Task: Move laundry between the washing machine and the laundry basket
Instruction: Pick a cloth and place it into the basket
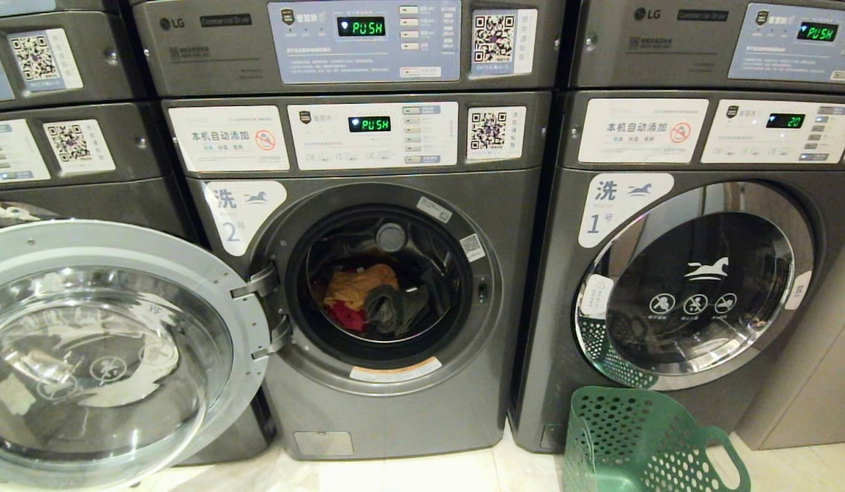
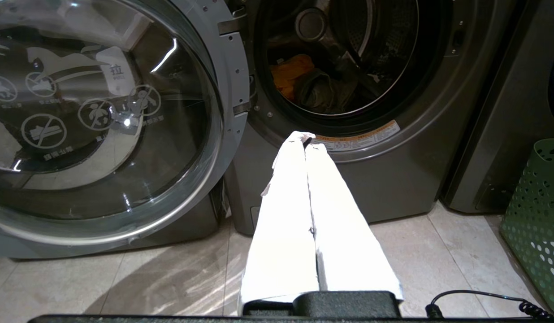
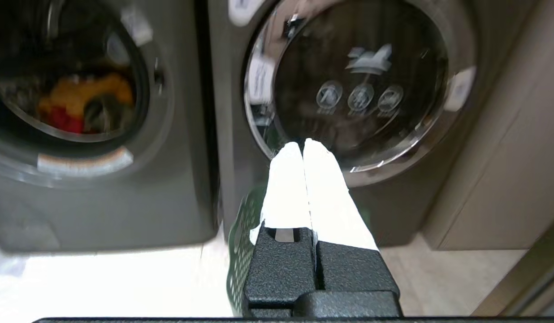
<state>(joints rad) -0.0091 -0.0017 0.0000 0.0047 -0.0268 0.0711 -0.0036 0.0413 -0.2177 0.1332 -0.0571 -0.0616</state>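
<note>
A heap of crumpled laundry [image 1: 368,297], with orange, red and dark olive pieces, lay low inside the drum of the grey front-loading washing machine marked 2 [image 1: 368,410]. Its round glass door with a silver rim [image 1: 108,355] stood swung wide open to the left. The green perforated plastic laundry basket [image 1: 634,444] sat on the pale tiled floor [image 1: 409,475] in front of the neighbouring grey washer marked 1 [image 1: 696,287], whose door was closed. No clothing could be seen in the basket. The left gripper [image 2: 307,137], its white fingers pressed together and holding nothing, pointed at the lower rim of the open drum. The right gripper [image 3: 303,146], likewise pressed together and empty, hung above the basket, facing the closed door.
</note>
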